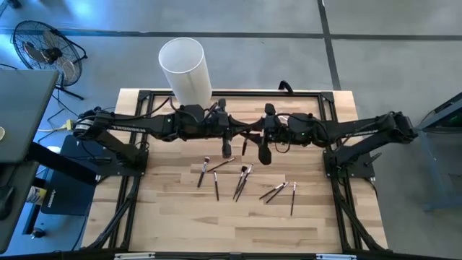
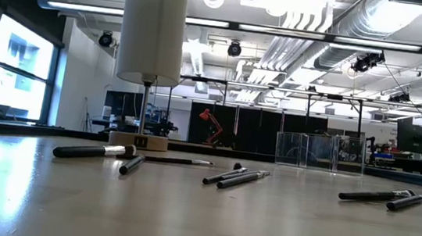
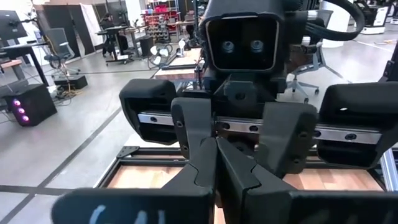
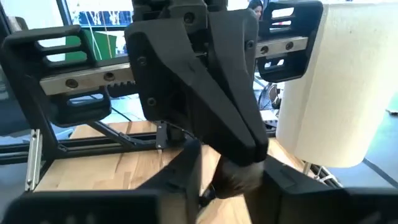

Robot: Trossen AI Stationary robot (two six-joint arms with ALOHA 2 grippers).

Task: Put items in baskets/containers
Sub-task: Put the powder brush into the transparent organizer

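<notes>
The left gripper (image 1: 227, 149), jaws pressed together, and the right gripper (image 1: 264, 154), jaws seemingly narrow on a brush (image 1: 245, 146), meet beside the white cylinder (image 1: 185, 70), spare brushes (image 1: 242, 180) in front.

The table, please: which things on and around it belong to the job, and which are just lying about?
Job: makeup brushes, white cylinder, clear plastic holder.
Lying about: floor fan, red desk lamp.
</notes>
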